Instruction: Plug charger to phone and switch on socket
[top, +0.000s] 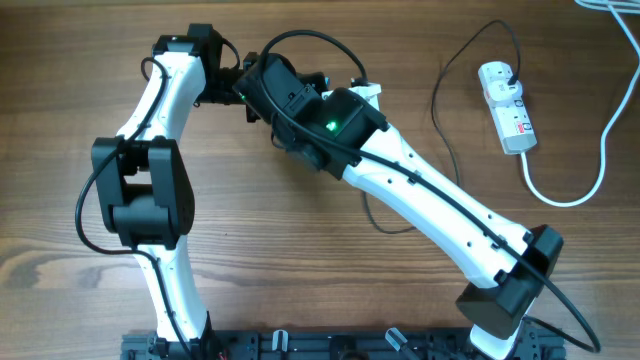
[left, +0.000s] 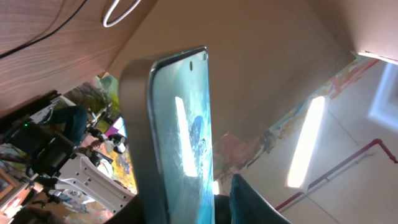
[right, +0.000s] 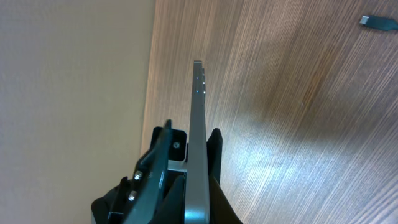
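Note:
The phone (right: 198, 106) is held off the table, edge-on in the right wrist view; its cyan screen (left: 186, 137) fills the left wrist view. My right gripper (right: 198, 163) is shut on the phone's lower part. My left gripper (left: 193, 205) sits around the phone with a visible gap between one finger and the screen. In the overhead view both grippers (top: 245, 90) meet at the top centre and hide the phone. The charger cable (top: 455, 60) runs from the socket (top: 507, 118); its small dark tip (right: 376, 22) lies on the wood.
The socket's thick white cord (top: 590, 170) loops along the right edge of the table. More black cable lies under my right arm (top: 378, 218). The table's far edge (right: 152, 74) is well away from the phone.

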